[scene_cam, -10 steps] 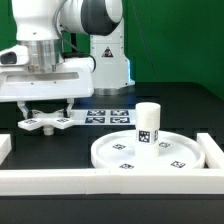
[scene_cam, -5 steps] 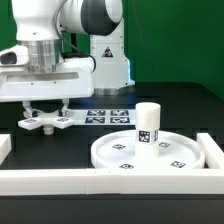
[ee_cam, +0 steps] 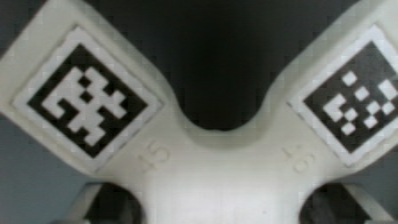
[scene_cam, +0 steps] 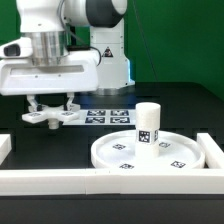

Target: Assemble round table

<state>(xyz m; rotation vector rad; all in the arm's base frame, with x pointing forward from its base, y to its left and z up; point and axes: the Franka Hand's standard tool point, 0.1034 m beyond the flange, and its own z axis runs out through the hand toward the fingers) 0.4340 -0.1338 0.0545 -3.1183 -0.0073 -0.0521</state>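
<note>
A matte black tabletop [scene_cam: 185, 105] stretches back to a flat green wall [scene_cam: 180, 40]. Long white border rails [scene_cam: 90, 183] fence its near edge and both sides. The thin marker board [scene_cam: 108, 116] lies flat near the middle, in front of the white robot arm [scene_cam: 60, 35].

Toward the exterior view's right, a large white plastic rimmed round disc [scene_cam: 118, 153] lies flat against the front rail, with small black-and-white square tags scattered over its face. A short white cylindrical leg [scene_cam: 148, 122] stands upright on it, a tag on its side.

The white plastic cross-shaped base [scene_cam: 52, 117] sits at the exterior view's left, well apart from the disc and just beside the marker board. The jaws are closed down on its middle from above, gripping it. Whether it is clear of the tabletop I cannot tell. In the wrist view (quite blurred) two of its arms [ee_cam: 214, 175] splay outward, each carrying a diamond-set tag.
</note>
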